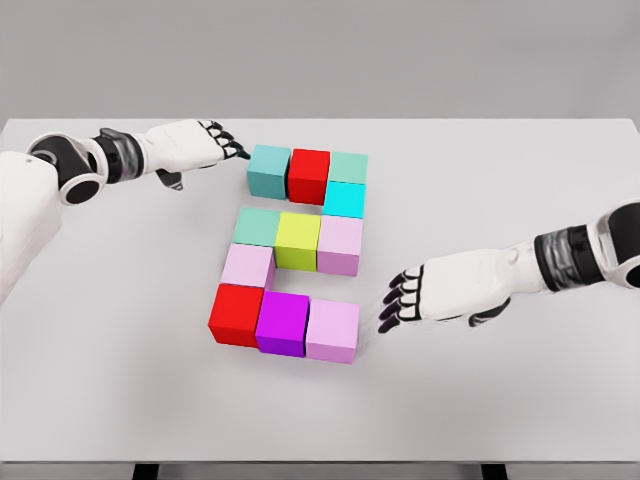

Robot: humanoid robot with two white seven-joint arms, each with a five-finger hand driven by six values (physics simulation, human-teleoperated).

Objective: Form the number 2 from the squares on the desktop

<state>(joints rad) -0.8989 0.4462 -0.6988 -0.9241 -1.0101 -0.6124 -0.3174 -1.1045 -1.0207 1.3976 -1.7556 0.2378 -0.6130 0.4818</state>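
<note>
Table (520,400) fills nearly the whole view, pale grey and flat, and everything else sits on or over it. Arms come next in size: the left one enters at nine o'clock and reaches toward twelve, the right one enters at three o'clock and points inward.

The cluster of squares sits at the centre, eleven cubes packed edge to edge in the form of a 2. Its top row runs teal cube (268,170), red cube (309,175), pale green cube (348,166), with a cyan cube (344,199) under the last. The middle row is green, yellow cube (297,240), pink; a pink cube (247,266) drops to the bottom row of red, magenta cube (282,322), pink.

The left hand (200,147) holds nothing, its fingers extended and loose, its dark fingertips (238,152) just beside the teal cube at eleven o'clock. The right hand (440,292) is spread flat, palm down, empty, near the bottom pink cube (333,330) at four o'clock but apart from it.
</note>
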